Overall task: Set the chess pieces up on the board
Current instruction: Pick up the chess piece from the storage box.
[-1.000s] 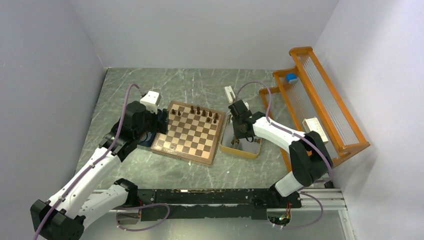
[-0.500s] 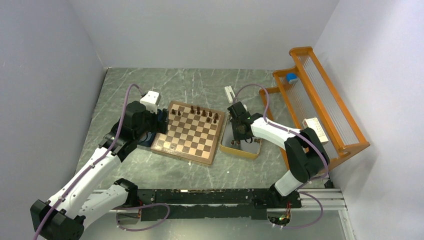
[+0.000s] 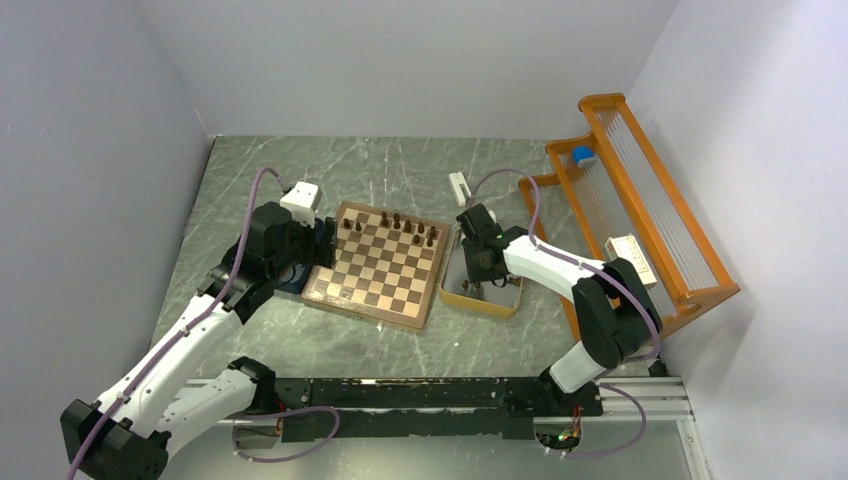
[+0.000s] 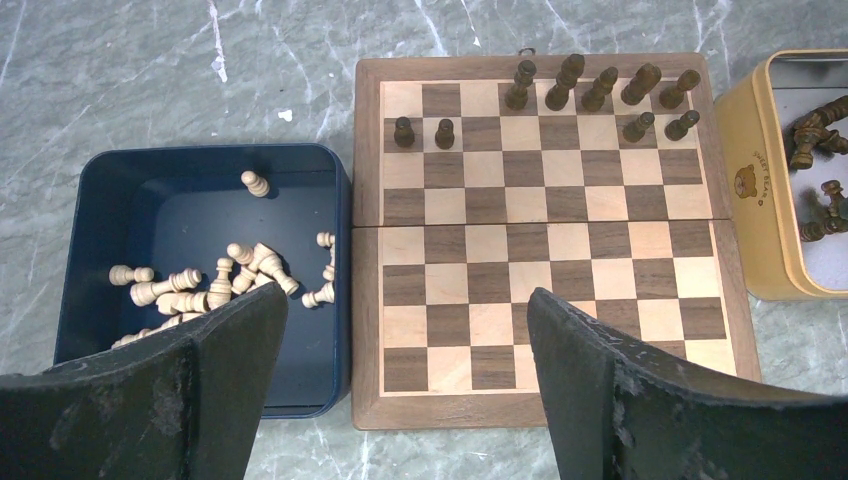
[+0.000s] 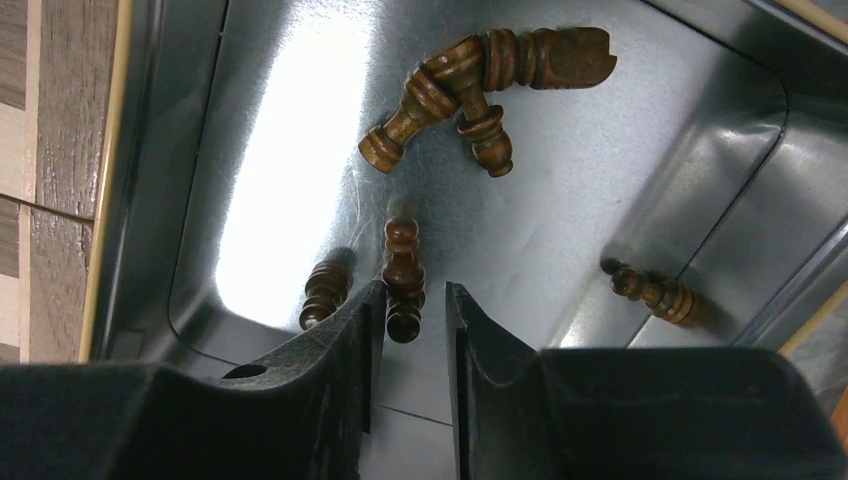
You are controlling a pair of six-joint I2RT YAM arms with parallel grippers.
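Chess pieces (image 4: 565, 82) in dark wood stand upright on the board (image 4: 545, 255): five along the far row toward its right end, and four smaller ones on the row in front, two left of centre and two at the right. More dark pieces lie loose in the yellow tin (image 4: 748, 190) just beside the board's right edge. In the right wrist view one of them, a pawn (image 5: 402, 250), has its lower end between the fingertips of the right claw (image 5: 408, 300), which is down inside the tin. The jaws are only narrowly parted, and a sliver of bare metal shows between the pawn and the right-hand finger, so it isn't clamped. Another piece (image 5: 325, 290) sits just left of it by the left-hand finger, a tangle of several (image 5: 480, 70) lies further up the tin floor, and one more (image 5: 650, 292) rests near the tin's right wall. The left claw (image 4: 405, 300) hangs over the near left part of the board, jaws spread wide with nothing in them. Under its left finger is a blue box (image 4: 70, 250) just beside the board's left edge, holding a heap of pale pieces (image 4: 200, 290). All sit on a grey marbled table (image 4: 150, 70)
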